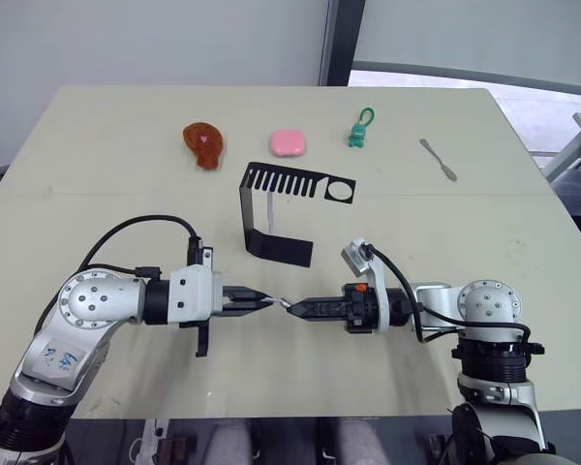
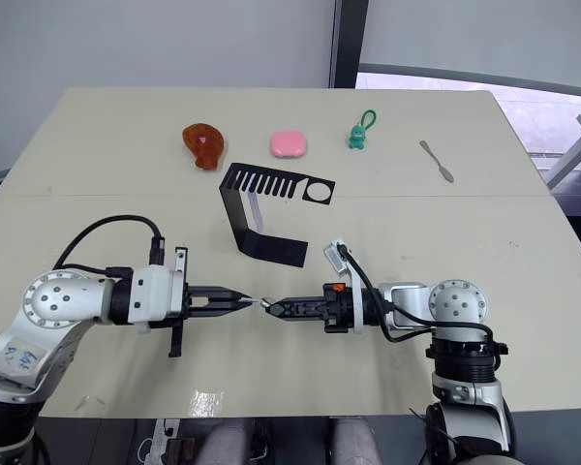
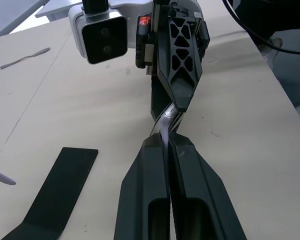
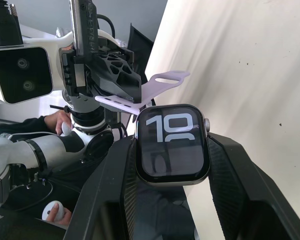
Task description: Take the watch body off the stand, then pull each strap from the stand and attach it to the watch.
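Observation:
The two grippers meet tip to tip above the table's front middle. My right gripper (image 1: 290,307) is shut on the watch body (image 4: 172,142), whose black screen with white digits sits between its fingers. Facing it, my left gripper (image 1: 263,300) is shut on a pale lavender strap (image 4: 140,97). The strap's end lies against the top edge of the watch. From the left wrist, the strap (image 3: 165,127) shows pinched between the closed fingers. The black stand (image 1: 271,218) rises just behind the grippers, and a second pale strap (image 1: 270,213) hangs from its slotted top arm.
Along the far side lie a brown-red toy (image 1: 203,143), a pink rounded object (image 1: 289,143), a green keychain figure (image 1: 359,131) and a grey spatula-like tool (image 1: 438,160). Beyond the left arm in the right wrist view, a person's hand (image 4: 55,212) holds a small controller.

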